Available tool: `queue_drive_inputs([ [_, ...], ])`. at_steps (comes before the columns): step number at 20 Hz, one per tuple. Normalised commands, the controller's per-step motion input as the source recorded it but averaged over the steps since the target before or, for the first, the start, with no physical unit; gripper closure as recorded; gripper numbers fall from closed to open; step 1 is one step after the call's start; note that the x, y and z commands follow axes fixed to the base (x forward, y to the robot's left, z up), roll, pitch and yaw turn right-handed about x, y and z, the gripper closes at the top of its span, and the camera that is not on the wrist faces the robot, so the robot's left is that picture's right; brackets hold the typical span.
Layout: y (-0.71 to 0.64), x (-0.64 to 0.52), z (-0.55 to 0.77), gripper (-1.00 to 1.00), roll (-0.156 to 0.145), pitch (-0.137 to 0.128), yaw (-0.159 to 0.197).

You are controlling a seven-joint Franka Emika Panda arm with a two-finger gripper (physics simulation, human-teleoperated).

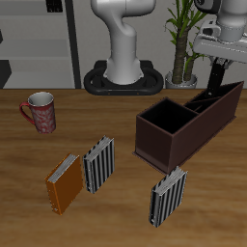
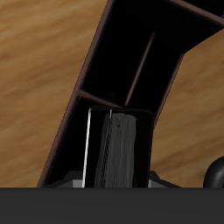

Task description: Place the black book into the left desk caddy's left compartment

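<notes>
The left desk caddy [image 1: 183, 123] is a long maroon-brown box with a black inside, standing on the wooden table. My gripper [image 1: 220, 66] hangs over its far, narrow-slot end and is shut on the black book [image 1: 220, 77], which hangs upright just above the rim. In the wrist view the black book [image 2: 119, 147] fills the space between my fingers, with a pale edge along one side. Beneath it lie the caddy's wall [image 2: 80, 83] and its divided slots. The book's lower end is level with the rim; I cannot tell whether it is inside a slot.
A red patterned mug [image 1: 41, 112] stands far across the table. An orange book [image 1: 65, 183] and a striped book [image 1: 98, 164] lie near the front, and another striped book [image 1: 167, 196] lies before the caddy. A potted plant [image 1: 181, 43] and the robot base [image 1: 125, 53] stand behind.
</notes>
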Motion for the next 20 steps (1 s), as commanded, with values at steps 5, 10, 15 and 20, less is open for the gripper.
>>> queue_drive_inputs([
  [5,0.08,-0.05,-0.16,1.00,0.028,0.018,0.007],
  [10,0.11,0.01,-0.25,1.00,0.023,0.034,0.027],
  [15,0.07,0.03,-0.27,1.00,0.023,0.047,0.021],
  [20,-0.01,0.07,-0.23,1.00,-0.007,0.033,0.015],
])
